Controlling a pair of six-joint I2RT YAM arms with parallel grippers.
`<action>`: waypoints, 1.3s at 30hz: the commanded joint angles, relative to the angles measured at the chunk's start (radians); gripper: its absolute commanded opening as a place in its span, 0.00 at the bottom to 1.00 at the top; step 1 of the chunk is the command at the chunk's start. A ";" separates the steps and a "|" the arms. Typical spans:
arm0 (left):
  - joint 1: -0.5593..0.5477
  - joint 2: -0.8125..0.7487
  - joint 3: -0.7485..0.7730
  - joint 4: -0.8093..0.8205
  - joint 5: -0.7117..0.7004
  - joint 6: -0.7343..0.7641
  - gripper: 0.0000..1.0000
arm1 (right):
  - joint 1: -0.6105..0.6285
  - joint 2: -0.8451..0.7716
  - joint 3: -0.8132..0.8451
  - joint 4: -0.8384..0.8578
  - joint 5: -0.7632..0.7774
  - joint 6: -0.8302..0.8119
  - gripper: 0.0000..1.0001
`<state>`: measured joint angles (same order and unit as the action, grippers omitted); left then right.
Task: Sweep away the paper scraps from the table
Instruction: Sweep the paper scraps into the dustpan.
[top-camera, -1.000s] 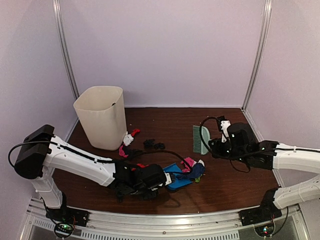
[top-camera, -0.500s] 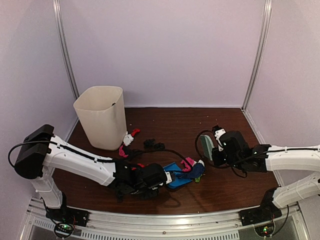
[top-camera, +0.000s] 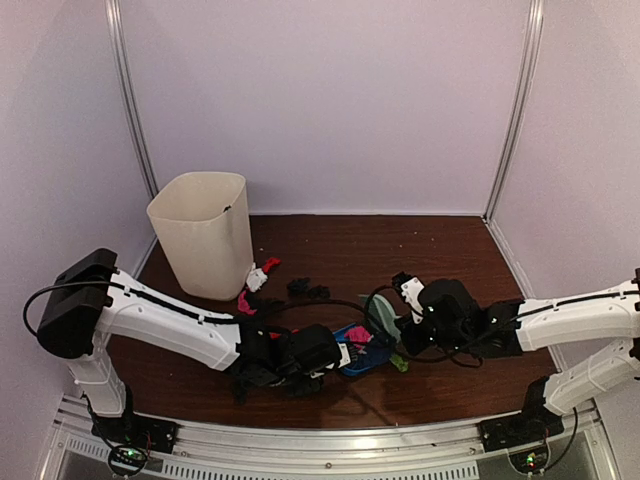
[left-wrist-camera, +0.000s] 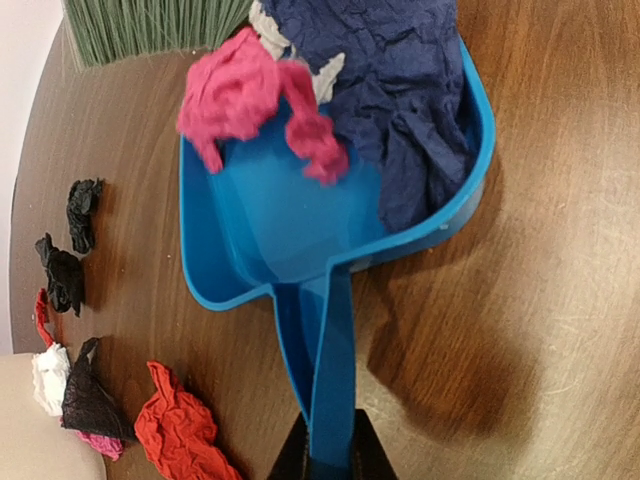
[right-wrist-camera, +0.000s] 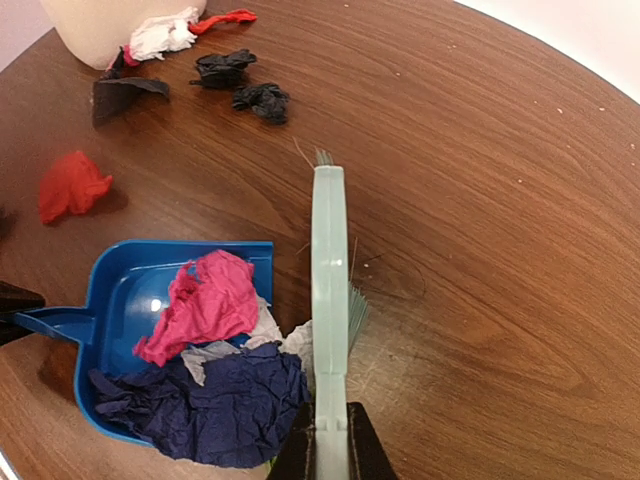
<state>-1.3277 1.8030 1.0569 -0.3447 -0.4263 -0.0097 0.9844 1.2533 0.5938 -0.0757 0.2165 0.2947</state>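
**Paper scraps (right-wrist-camera: 205, 300):** small, crumpled, wrinkled bits in pink, dark blue, white, red and black, lying on the dark wood-grain table (right-wrist-camera: 480, 200).

**Left gripper (left-wrist-camera: 328, 462):** jaws clamped tight on the handle end of the blue dustpan (left-wrist-camera: 260, 230). The handle runs straight out from the fingertips and the pan's open mouth faces away from them. A heap fills the far part of the pan, directly ahead of the gripper. It consists of a pink scrap (left-wrist-camera: 240, 90), a white scrap (left-wrist-camera: 325, 75) and a large dark blue scrap (left-wrist-camera: 410, 100). The long axis of the dark blue scrap follows one side wall and runs out past the lip.

**Right gripper (right-wrist-camera: 330, 440):** jaws closed on the handle of the pale green brush (right-wrist-camera: 328, 260). The brush extends straight ahead of the fingertips, standing on edge. The heap lies just beside these fingertips, against the side of the brush at the pan mouth.

**Loose scraps:**
- A red scrap (right-wrist-camera: 72, 185) lies near the pan, off to one side of the left gripper.
- Two black scraps (right-wrist-camera: 225, 68) lie well ahead of the right gripper.
- More scraps sit at the foot of the cream bin (top-camera: 203, 235).
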 joint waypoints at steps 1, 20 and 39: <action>0.007 0.020 0.030 0.008 0.017 0.036 0.00 | 0.017 0.011 -0.036 0.051 -0.097 -0.002 0.00; 0.007 0.008 0.010 0.024 0.079 0.036 0.00 | 0.016 -0.158 -0.046 0.064 0.220 0.178 0.00; 0.007 0.014 0.021 0.024 0.075 0.025 0.00 | 0.103 -0.035 0.145 -0.511 0.196 0.484 0.00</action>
<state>-1.3247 1.8088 1.0679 -0.3378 -0.3660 0.0204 1.0538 1.1843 0.7189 -0.5884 0.5064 0.8143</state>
